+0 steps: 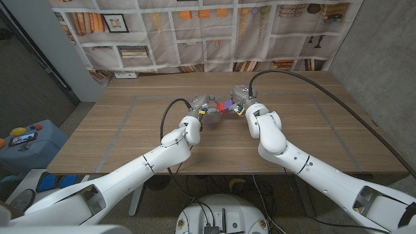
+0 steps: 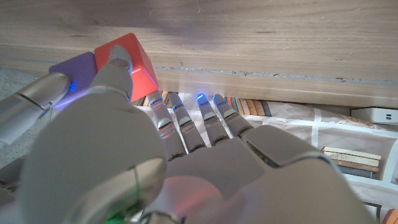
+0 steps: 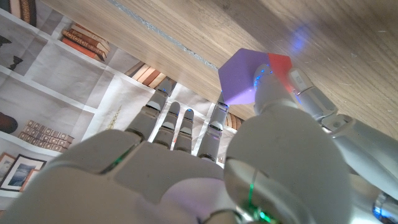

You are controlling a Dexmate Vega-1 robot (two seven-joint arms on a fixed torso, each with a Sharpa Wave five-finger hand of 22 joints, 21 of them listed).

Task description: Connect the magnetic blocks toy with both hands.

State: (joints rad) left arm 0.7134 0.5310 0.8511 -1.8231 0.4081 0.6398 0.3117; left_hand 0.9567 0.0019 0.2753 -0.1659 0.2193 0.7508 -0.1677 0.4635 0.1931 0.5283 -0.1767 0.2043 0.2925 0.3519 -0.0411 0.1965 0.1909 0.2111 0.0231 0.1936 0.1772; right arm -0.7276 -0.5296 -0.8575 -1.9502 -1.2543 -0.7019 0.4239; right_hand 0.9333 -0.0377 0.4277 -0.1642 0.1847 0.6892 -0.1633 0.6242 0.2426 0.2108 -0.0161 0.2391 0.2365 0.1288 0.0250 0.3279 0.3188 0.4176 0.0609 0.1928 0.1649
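Between both hands, red block [image 2: 127, 59] meets purple block [image 3: 244, 77]: left hand [image 1: 201, 107] pinches red, right hand [image 1: 242, 99] pinches purple.

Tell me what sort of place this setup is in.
Probably an indoor lab or test room, dressed up as a home. A printed bookshelf backdrop hangs behind a plain wooden table, grey walls flank it, and cables trail across the tabletop to the robot's arms.

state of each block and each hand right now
red block: held by left hand, touching purple block
purple block: held by right hand, against red block
left hand: grips red block
right hand: grips purple block
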